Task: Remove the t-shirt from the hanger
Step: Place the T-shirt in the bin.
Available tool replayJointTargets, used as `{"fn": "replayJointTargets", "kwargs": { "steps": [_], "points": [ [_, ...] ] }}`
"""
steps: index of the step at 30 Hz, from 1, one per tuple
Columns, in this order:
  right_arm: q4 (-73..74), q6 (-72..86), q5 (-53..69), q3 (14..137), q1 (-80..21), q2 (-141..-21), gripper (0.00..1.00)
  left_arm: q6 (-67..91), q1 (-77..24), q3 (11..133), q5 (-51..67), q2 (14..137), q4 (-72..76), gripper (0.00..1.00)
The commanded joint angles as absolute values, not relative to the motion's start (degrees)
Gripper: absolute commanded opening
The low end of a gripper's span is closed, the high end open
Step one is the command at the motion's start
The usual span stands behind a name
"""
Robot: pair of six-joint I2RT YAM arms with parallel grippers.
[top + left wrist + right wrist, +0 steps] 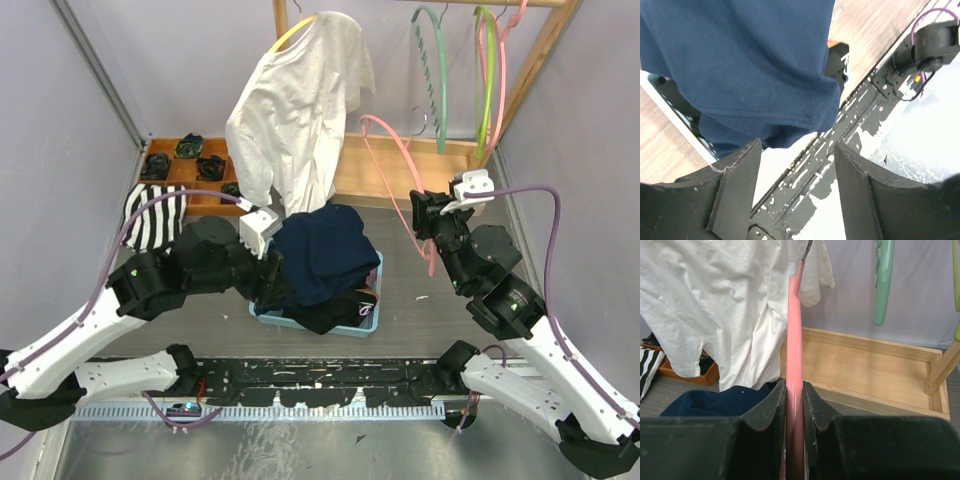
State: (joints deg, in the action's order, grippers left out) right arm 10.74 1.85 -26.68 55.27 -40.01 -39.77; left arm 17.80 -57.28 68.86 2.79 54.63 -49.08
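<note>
A bare pink hanger (392, 165) sticks up from my right gripper (428, 212), which is shut on its bar; the right wrist view shows the pink bar (794, 335) clamped between the fingers (794, 390). A navy t-shirt (322, 255) lies heaped on a light blue basket (372, 322) in the middle of the table. My left gripper (262, 272) is open and empty at the heap's left side; in the left wrist view the navy cloth (740, 65) hangs just beyond the open fingers (797, 160). A white t-shirt (297, 110) hangs on a yellow hanger (290, 35) from the rack.
Green and pink hangers (438, 75) hang on the wooden rack (540, 60), whose wooden base tray (400, 165) sits behind. A wooden tray of dark items (190, 165) and a striped cloth (152, 215) lie at the left. Purple walls close both sides.
</note>
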Motion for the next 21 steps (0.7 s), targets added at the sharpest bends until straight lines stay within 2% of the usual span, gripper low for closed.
{"fn": "replayJointTargets", "kwargs": {
  "steps": [1,5,14,21],
  "points": [
    [5.1,2.0,-26.5,55.7,-40.1,-39.5,0.01,14.1,-57.5,72.8,-2.0,54.6,-48.0,0.67],
    [5.0,1.8,-26.6,55.8,-40.0,-39.9,0.01,11.3,-57.6,72.3,-7.6,56.9,-39.6,0.72],
    [4.0,1.5,-27.2,56.7,-40.0,-41.9,0.01,5.9,-57.6,77.7,-10.5,69.8,-26.8,0.73],
    [2.9,0.7,-28.0,56.8,-40.1,-43.5,0.01,6.3,-57.6,71.6,-12.4,74.9,-19.4,0.73]
  ]
}}
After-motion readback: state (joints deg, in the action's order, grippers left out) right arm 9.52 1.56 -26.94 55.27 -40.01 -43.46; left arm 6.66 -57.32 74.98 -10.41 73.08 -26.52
